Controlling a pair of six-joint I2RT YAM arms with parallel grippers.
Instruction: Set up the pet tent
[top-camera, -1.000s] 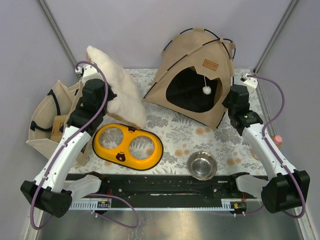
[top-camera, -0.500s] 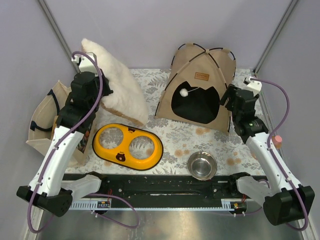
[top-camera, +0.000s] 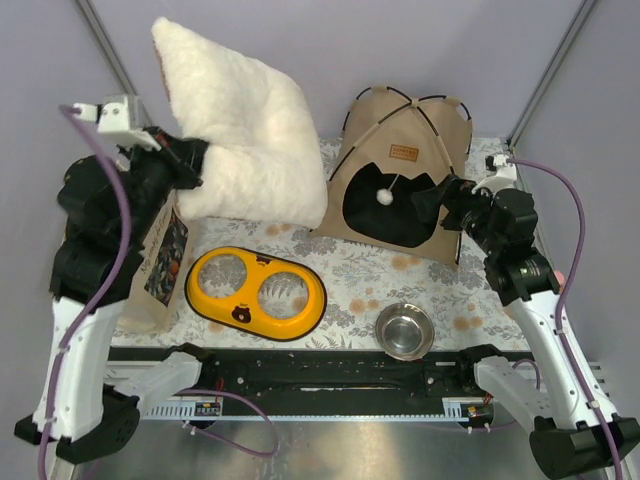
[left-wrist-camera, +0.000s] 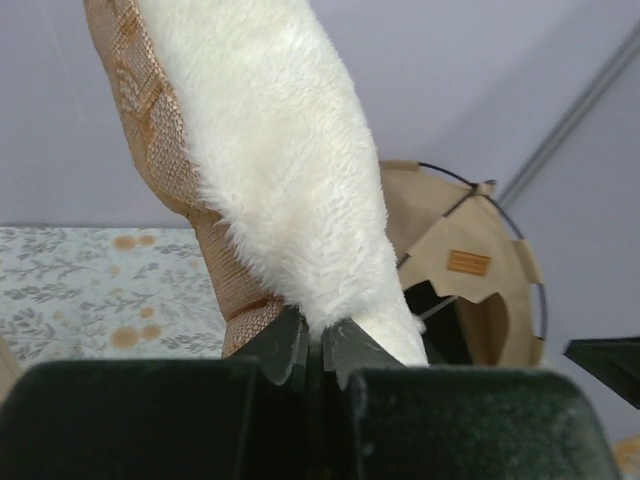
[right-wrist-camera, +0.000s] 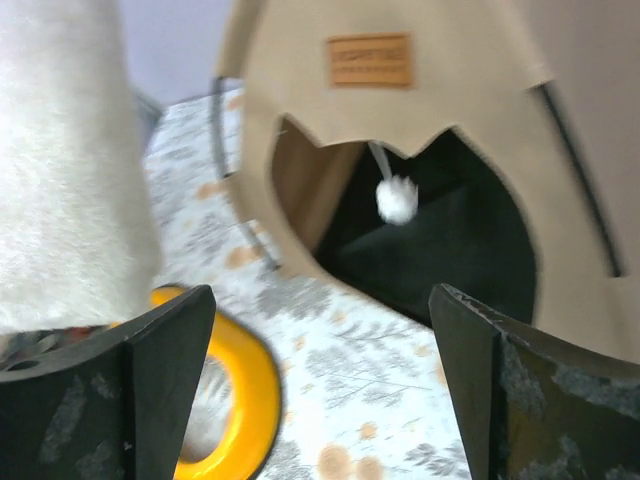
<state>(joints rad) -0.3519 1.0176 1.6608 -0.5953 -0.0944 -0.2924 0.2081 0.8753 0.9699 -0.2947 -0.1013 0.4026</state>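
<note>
Left gripper (left-wrist-camera: 312, 355) clamps one white cushion (top-camera: 245, 140), raised over the rear-left corner of the tabletop (top-camera: 350, 270). Right gripper (right-wrist-camera: 322, 295) gapes empty before one pet tent (top-camera: 405, 150), upright at the rear-right corner. One yellow feeder (top-camera: 255, 290) and one steel bowl (top-camera: 404, 330) sit near the front edge.

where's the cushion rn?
Top view, back left: the white fluffy cushion is held up by the left gripper at its lower left corner. Its right corner is beside the pet tent, with the yellow double bowl in front.

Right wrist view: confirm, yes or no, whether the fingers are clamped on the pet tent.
No, the fingers stand wide apart and the pet tent stands free beyond them.
</note>
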